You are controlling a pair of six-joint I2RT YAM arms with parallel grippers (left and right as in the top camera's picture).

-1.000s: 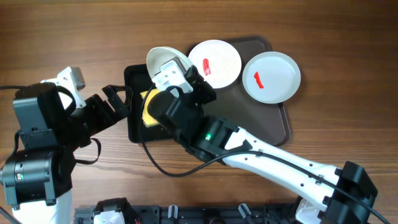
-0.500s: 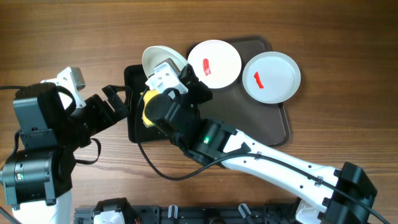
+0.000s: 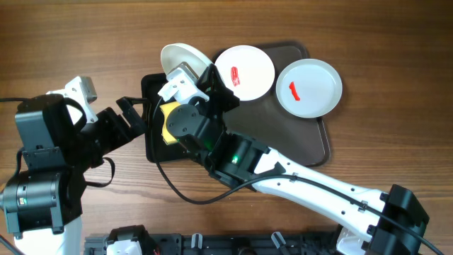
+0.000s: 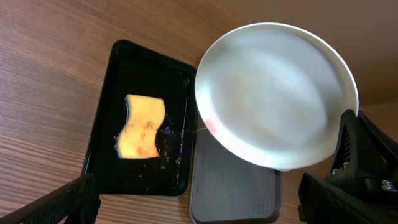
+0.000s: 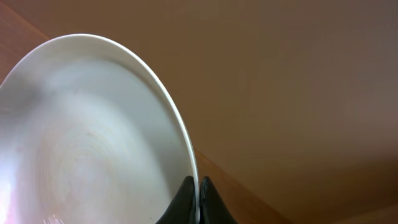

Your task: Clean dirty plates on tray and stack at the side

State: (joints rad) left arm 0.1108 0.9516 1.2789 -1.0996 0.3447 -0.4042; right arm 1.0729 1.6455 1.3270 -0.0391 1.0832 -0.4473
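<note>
The right fingers [image 5: 185, 203] are clamped together on the rim of a white plate [image 3: 177, 55], one on each face of its edge. The plate is held tilted in the air over the far edge of a glossy black tub [image 3: 152, 138], just off the left end of the tray [image 3: 311, 138]. In the right wrist view its hollow face fills the left side and looks bare. In the left wrist view there is a faint pinkish tinge at its lower left rim, which may be a trace of red or only a reflection.

The tub sits on the wooden worktop [image 3: 85, 42] and touches the tray's left side. A yellow sponge [image 4: 142, 126] lies flat in it amid a little wet sheen.

The dark tray carries two more plates, both upright on their bases. A second plate [image 3: 249, 64] lies at the tray's far left corner with a short red smear near its centre. A third plate [image 3: 315, 78] lies at the far right, overhanging the rim, with a curved red smear at its centre. The two are close but apart.

The left fingers [image 4: 65, 202] are spread wide and hold nothing. They hang high beside the tub's left wall.
</note>
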